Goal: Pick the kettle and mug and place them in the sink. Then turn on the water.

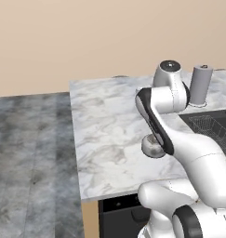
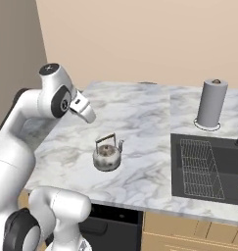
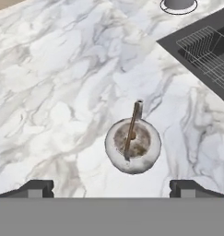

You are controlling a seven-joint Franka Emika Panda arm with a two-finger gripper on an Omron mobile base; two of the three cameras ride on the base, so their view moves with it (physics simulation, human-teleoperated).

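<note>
Bright even rendered light, faint shadows, slightly soft detail

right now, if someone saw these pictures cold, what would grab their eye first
Probably the kettle, alone on the white marble counter, ahead of the open gripper in the hand view. Next, the dark sink with its wire rack, sunk into the counter to the kettle's right in the right base view. Behind the sink stands a tall grey paper-towel roll.
</note>
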